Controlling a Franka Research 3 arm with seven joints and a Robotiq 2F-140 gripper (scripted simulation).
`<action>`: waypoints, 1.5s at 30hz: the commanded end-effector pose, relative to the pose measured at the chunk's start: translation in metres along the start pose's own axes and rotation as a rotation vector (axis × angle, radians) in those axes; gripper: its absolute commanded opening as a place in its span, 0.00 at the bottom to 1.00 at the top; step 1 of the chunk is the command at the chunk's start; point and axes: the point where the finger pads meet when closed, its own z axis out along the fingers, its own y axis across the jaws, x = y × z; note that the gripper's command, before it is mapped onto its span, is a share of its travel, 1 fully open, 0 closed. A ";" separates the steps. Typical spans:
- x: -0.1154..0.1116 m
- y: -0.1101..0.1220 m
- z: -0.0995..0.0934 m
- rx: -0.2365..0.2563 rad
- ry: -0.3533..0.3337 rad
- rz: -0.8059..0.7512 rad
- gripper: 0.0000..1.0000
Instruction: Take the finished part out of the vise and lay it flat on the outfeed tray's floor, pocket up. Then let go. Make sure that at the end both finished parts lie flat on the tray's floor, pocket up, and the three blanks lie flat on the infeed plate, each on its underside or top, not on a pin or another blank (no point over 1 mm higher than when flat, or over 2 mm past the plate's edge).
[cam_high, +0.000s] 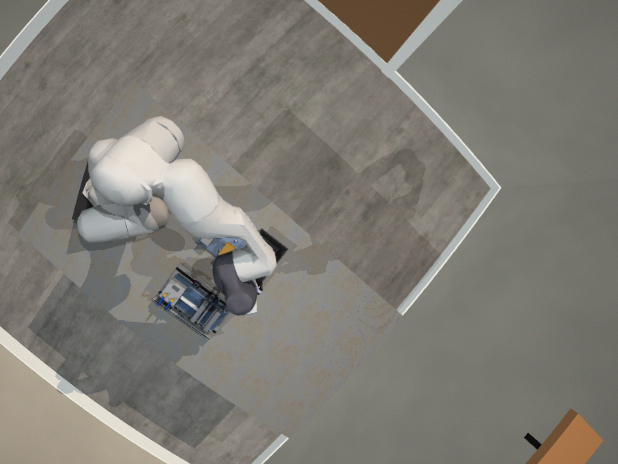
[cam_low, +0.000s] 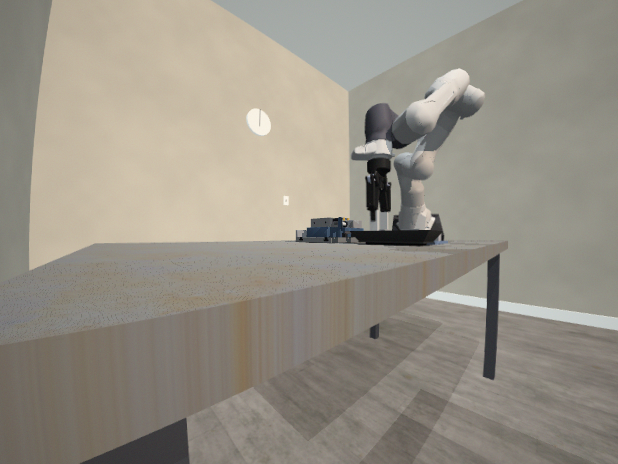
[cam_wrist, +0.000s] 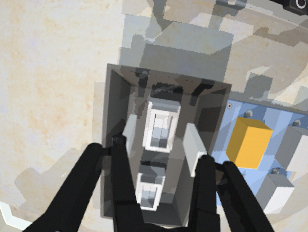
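Observation:
My gripper (cam_low: 378, 223) (cam_wrist: 160, 129) points down over the dark outfeed tray (cam_low: 395, 237) (cam_high: 281, 247). Its light fingertips stand apart, one on each side of a pale finished part (cam_wrist: 150, 125), with visible gaps, so it is open. The part lies in the tray with its rectangular pocket facing up. It looks flat, though its underside is hidden. A second similar part (cam_wrist: 149, 184) lies in the tray nearer the gripper's base, pocket up. In the top view the arm hides the gripper. The vise (cam_high: 192, 302) (cam_low: 325, 231) stands beside the tray.
A blue plate (cam_wrist: 240, 107) (cam_high: 212, 243) beside the tray bears a yellow block (cam_wrist: 248, 142) (cam_high: 226, 248) and grey blocks, one farther (cam_wrist: 296, 147) and one nearer (cam_wrist: 276, 192). The tray's raised walls surround the fingertips in the wrist view.

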 end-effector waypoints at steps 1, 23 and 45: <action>-0.001 0.000 0.000 0.001 -0.001 -0.005 0.40; -0.001 0.000 -0.042 0.001 -0.001 -0.005 0.40; -0.001 0.000 -0.137 0.001 -0.001 -0.005 0.40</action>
